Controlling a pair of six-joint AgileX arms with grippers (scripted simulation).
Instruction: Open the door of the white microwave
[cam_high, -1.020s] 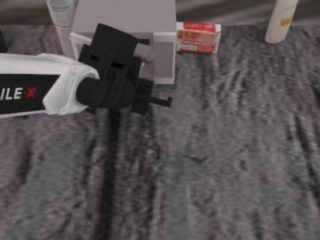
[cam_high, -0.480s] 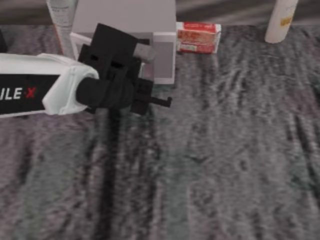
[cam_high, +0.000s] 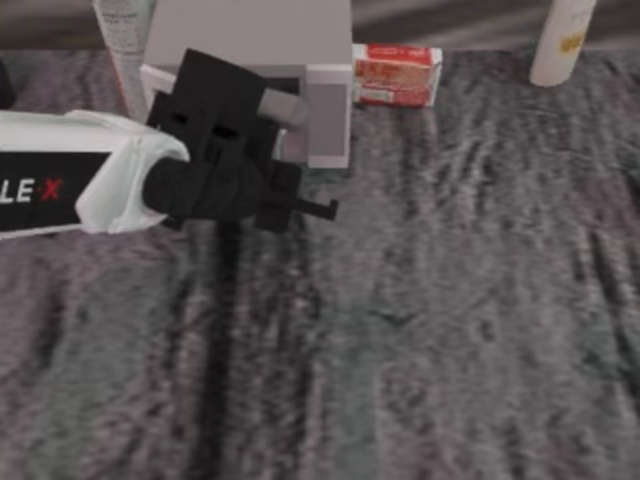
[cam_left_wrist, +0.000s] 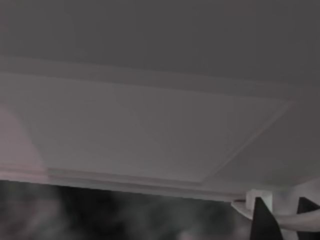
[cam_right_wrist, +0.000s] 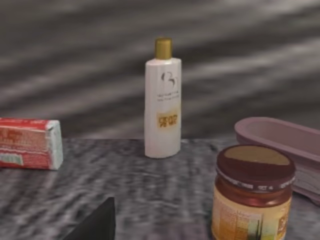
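Jaws state hidden, left arm (cam_high: 215, 150) reaches level across the white microwave (cam_high: 250, 40) door (cam_left_wrist: 150, 130).

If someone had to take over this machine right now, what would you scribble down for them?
Left gripper: pressed against the front of the white microwave at the far left of the table, its fingers at the handle on the door; grip unclear.
Right arm: not seen in the top view; its camera faces a white bottle and a jar.
Done: the approach.
Left: swing the door open; it looks barely moved.
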